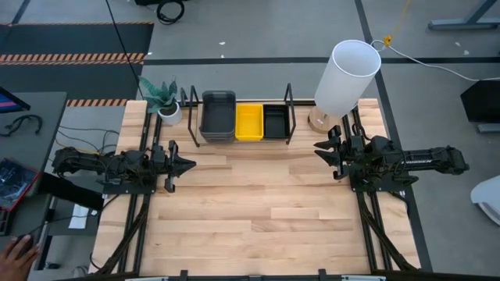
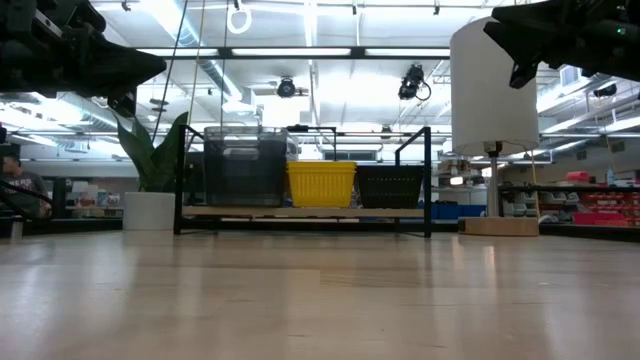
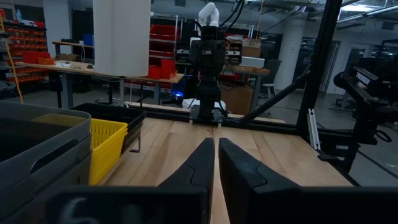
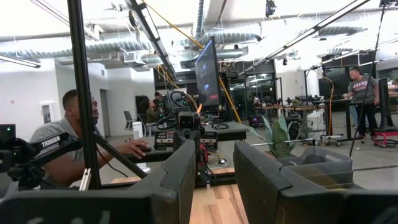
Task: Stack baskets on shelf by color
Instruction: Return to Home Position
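The shelf (image 1: 234, 140) stands at the table's far edge, its light board (image 2: 300, 212) between black wire uprights. Side by side on it are a stack of dark grey baskets (image 1: 218, 115) (image 2: 245, 165), a yellow stack (image 1: 249, 122) (image 2: 321, 184) and a black perforated stack (image 1: 275, 121) (image 2: 390, 186). My left gripper (image 1: 190, 165) (image 3: 216, 142) hovers shut over the table's left side, pointing right, nearer than the shelf. My right gripper (image 1: 319, 149) (image 4: 214, 149) hovers open on the right side, pointing left. Neither touches anything.
A tall white lamp (image 1: 348, 76) stands on a wooden base at the far right corner, close to my right arm. A potted plant (image 1: 164, 101) sits left of the shelf. A person's hand (image 1: 17, 254) shows beyond the table's left edge. The wooden tabletop (image 1: 258, 211) lies between the arms.
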Robot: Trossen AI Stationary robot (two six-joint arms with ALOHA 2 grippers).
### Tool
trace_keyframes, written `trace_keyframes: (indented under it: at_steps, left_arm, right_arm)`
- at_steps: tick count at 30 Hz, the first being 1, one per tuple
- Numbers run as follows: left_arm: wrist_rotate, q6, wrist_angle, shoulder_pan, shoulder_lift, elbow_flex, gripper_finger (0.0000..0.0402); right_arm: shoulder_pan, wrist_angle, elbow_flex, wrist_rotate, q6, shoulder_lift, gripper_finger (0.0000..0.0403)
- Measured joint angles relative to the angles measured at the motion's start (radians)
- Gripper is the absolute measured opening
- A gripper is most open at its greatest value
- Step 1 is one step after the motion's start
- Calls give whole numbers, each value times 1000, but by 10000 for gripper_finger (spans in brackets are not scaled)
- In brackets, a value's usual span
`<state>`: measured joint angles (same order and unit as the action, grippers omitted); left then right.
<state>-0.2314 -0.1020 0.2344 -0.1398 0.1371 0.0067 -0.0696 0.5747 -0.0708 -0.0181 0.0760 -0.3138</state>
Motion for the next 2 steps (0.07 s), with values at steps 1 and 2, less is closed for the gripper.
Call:
trace_keyframes:
  at_steps: [1, 2]
  left_arm:
    - [0, 0, 0, 0, 0, 0, 28]
    - [0, 0, 0, 0, 0, 0, 28]
  right_arm:
    - [0, 0, 0, 0, 0, 0, 116]
    - [0, 0, 0, 0, 0, 0, 116]
